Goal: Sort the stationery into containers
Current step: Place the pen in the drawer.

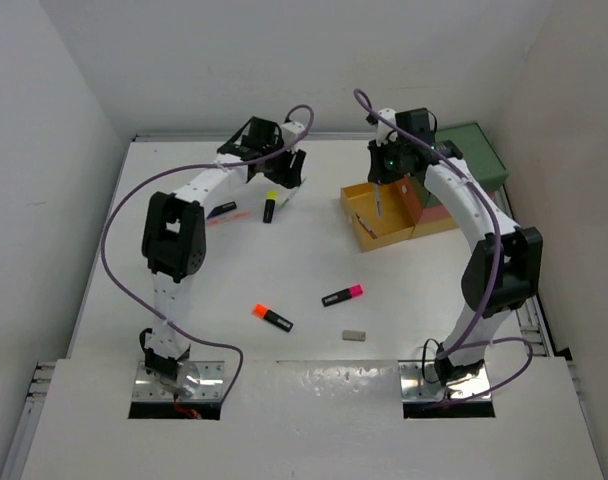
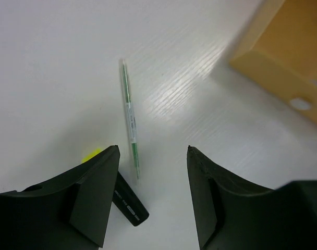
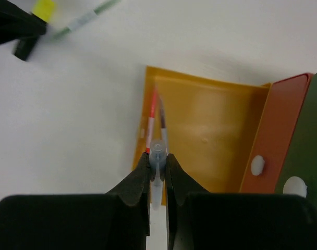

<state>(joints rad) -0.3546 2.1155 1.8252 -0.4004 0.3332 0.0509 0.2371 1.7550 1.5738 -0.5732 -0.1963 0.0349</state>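
My right gripper (image 3: 157,156) is shut on a thin grey pen (image 3: 157,148), held steeply over the left end of the open yellow drawer (image 3: 216,130). A red pen (image 3: 151,117) lies inside that drawer along its left wall. The coral-red drawer (image 3: 278,130) and the green one (image 3: 309,156) sit to its right. My left gripper (image 2: 153,151) hangs open above the table, over a green pen (image 2: 130,112) and a yellow-capped highlighter (image 2: 126,200), touching neither. On the table's near middle lie an orange-capped highlighter (image 1: 272,317), a pink-capped one (image 1: 342,295) and the grey eraser (image 1: 354,335).
The drawers (image 1: 424,205) stand at the back right, with the yellow one (image 1: 369,225) pulled out toward the middle. Another thin red pen (image 1: 227,218) lies under the left arm's forearm. White walls close in the table at the back and sides.
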